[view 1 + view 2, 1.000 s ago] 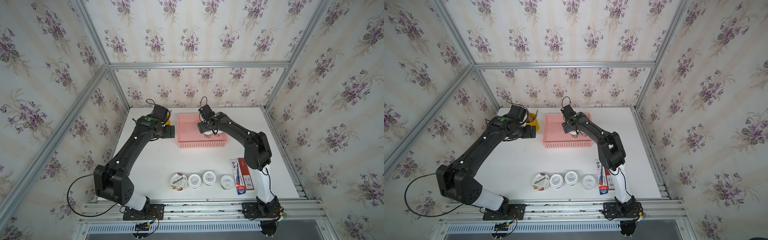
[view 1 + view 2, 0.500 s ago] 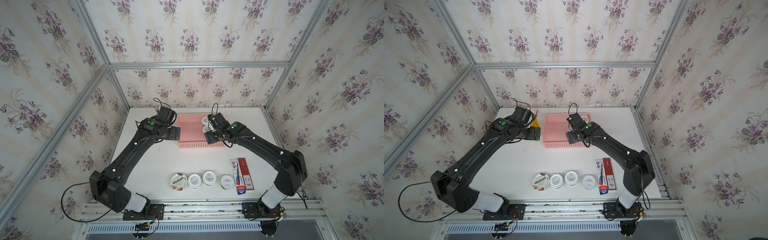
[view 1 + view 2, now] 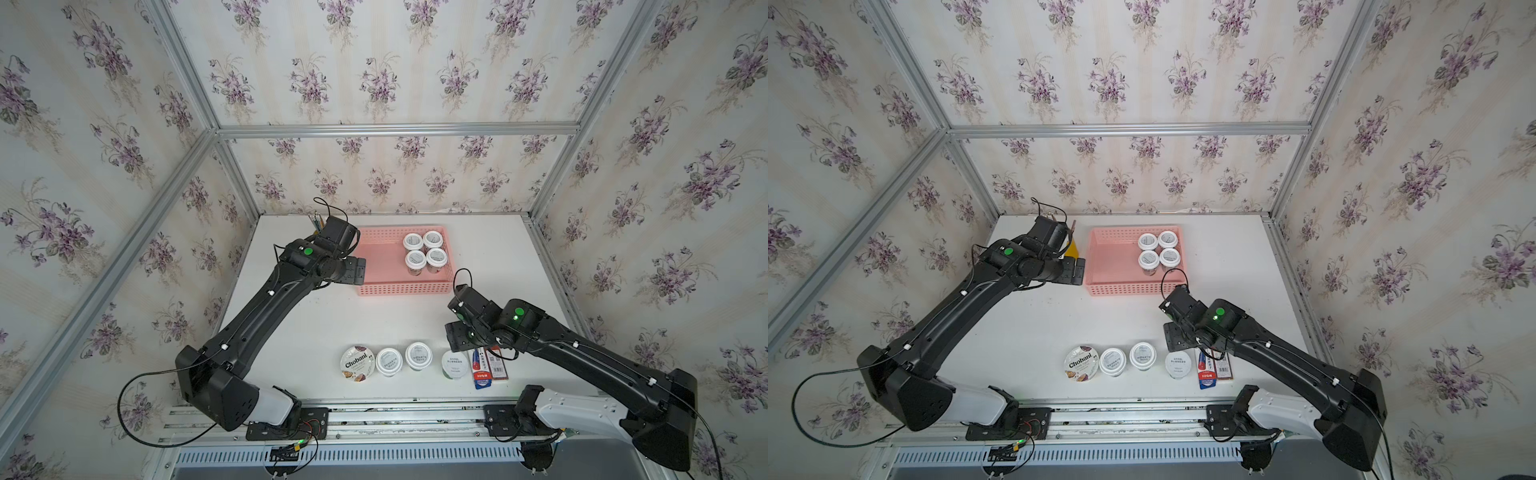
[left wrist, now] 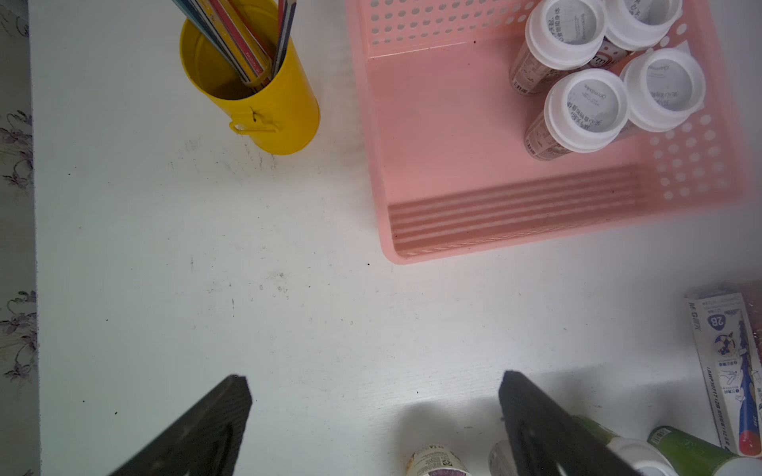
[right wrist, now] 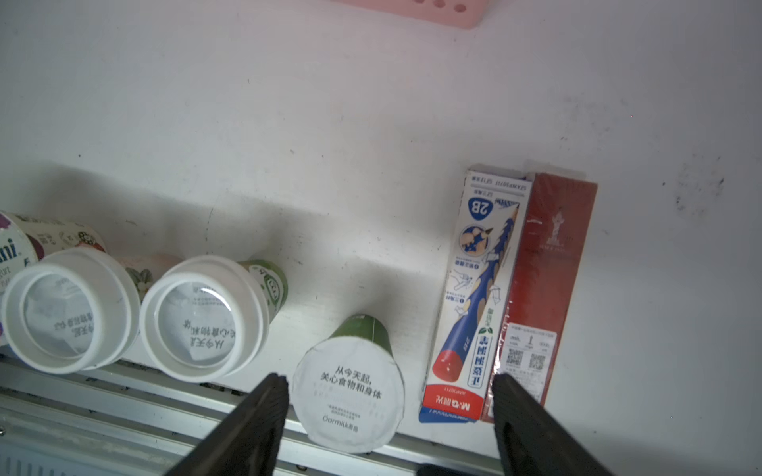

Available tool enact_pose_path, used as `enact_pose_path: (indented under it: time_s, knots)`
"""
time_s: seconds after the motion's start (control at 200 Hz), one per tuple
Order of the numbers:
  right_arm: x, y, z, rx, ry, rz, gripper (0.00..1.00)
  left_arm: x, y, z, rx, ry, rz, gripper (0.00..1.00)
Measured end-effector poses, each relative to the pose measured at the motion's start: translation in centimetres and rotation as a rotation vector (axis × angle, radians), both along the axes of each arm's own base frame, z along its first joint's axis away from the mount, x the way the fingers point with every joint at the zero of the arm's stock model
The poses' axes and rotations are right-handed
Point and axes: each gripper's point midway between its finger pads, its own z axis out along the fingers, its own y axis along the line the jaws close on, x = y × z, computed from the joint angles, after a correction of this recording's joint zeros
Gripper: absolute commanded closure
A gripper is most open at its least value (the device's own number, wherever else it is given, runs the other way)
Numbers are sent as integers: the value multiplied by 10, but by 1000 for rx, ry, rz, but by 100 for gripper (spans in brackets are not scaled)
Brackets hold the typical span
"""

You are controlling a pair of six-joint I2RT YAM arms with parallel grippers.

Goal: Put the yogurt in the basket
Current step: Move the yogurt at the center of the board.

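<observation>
Yogurt cups (image 3: 415,259) are crowding one basket (image 3: 403,289) corner, sparing room; right tool (image 5: 389,379) is hovering open over the green cup (image 5: 348,395), likely to grasp it; left tool (image 4: 375,381) is hanging open.

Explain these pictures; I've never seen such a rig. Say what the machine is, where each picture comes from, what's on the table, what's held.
Two black robot arms stand at a white table, each ending in a two-fingered gripper. Two pictures look down from overhead; two come from cameras on the wrists. A pink basket holds four white-lidded cups. At the front edge stand a Chobani cup, two more white-lidded cups and a green cup, beside a blue pencil packet and a red packet. A yellow pencil cup sits beside the basket. The left gripper and right gripper are both open and empty; the right hangs over the green cup.
</observation>
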Motion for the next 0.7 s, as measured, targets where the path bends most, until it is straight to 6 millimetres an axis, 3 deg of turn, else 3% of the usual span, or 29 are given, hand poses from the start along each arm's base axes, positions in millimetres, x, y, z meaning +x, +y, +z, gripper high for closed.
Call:
enact_pose_path:
  time_s: [0.32,0.699]
  knots:
    - [-42,-2,-27,-19,126,31,7,1,1,-4,10,6,1,1]
    - [-51,12,-54,-1,184,63,3,1,2,-6,17,8,3,1]
